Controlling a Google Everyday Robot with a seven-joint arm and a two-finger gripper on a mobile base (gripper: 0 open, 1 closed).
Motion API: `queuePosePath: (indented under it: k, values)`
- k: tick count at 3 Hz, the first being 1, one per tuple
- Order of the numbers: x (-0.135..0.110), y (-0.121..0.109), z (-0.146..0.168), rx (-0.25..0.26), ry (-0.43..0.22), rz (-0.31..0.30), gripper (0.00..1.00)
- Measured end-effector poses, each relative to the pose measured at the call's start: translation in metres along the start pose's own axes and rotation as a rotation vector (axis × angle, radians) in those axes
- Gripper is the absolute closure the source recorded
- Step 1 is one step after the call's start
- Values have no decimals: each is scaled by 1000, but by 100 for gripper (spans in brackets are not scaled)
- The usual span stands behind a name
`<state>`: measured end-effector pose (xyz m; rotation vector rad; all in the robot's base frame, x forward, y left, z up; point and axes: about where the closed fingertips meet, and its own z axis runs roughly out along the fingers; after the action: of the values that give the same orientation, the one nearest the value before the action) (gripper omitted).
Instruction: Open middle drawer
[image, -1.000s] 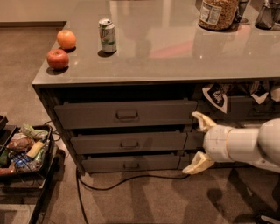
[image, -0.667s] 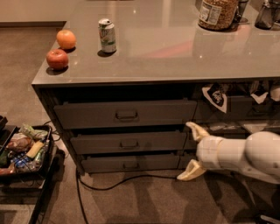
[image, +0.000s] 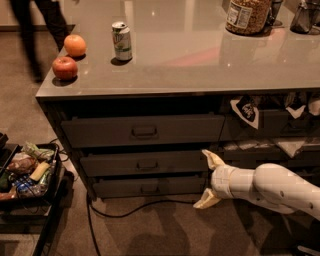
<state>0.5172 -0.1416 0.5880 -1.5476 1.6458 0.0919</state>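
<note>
The middle drawer (image: 115, 164) is the low dark grey front second from the top in the cabinet, with a small loop handle (image: 146, 165) at its centre. Its front sits about level with the drawers above and below it. My gripper (image: 207, 180) comes in from the right on a white arm, just off the drawer's right end and well right of the handle. It is open and holds nothing. One cream fingertip (image: 211, 158) is beside the middle drawer's right edge. The other fingertip (image: 204, 201) hangs low near the floor.
The taller top drawer (image: 100, 132) and lowest drawer (image: 115, 188) frame the middle one. On the counter (image: 190, 65) stand an apple (image: 65, 67), an orange (image: 75, 45), a can (image: 122, 41) and a jar (image: 247, 16). A cable (image: 130, 211) crosses the floor. A black bin of snacks (image: 27, 172) stands left.
My gripper has moved left and down along the cabinet front, from beside the right-hand shelves to the right end of the drawers. The drawers have not moved.
</note>
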Motion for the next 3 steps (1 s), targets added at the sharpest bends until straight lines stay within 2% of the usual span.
queuePosePath:
  k: [1, 2, 3]
  values:
    - [0, 0, 0, 0, 0, 0, 0]
    - [7, 5, 22, -25, 2, 7, 0]
    - [19, -3, 68, -14, -37, 0, 0]
